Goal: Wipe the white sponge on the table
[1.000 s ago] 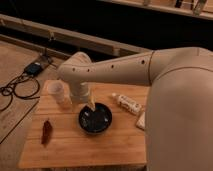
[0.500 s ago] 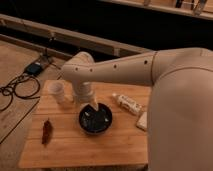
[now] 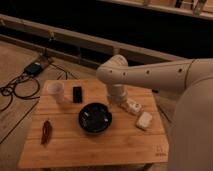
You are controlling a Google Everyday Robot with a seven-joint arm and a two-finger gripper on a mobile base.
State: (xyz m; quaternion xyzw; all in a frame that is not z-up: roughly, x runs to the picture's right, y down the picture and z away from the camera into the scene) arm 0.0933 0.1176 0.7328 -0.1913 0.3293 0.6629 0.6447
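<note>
The white sponge (image 3: pixel 144 120) lies flat on the right part of the wooden table (image 3: pixel 90 150), near its right edge. My arm reaches in from the right and bends down behind the black bowl (image 3: pixel 95 118). My gripper (image 3: pixel 118 99) hangs at its lower end, well above the tabletop, right beside the left end of the white labelled bottle (image 3: pixel 131 106). It is a short way up and left of the sponge and does not touch it.
A white cup (image 3: pixel 56 91) and a small black block (image 3: pixel 77 94) stand at the back left. A reddish-brown object (image 3: pixel 46 132) lies at the front left. Cables (image 3: pixel 17 87) and a power box (image 3: pixel 35 68) lie on the floor to the left.
My arm and gripper have swung right, from beside the cup and over the bowl's back edge to the bottle. The small black block now shows.
</note>
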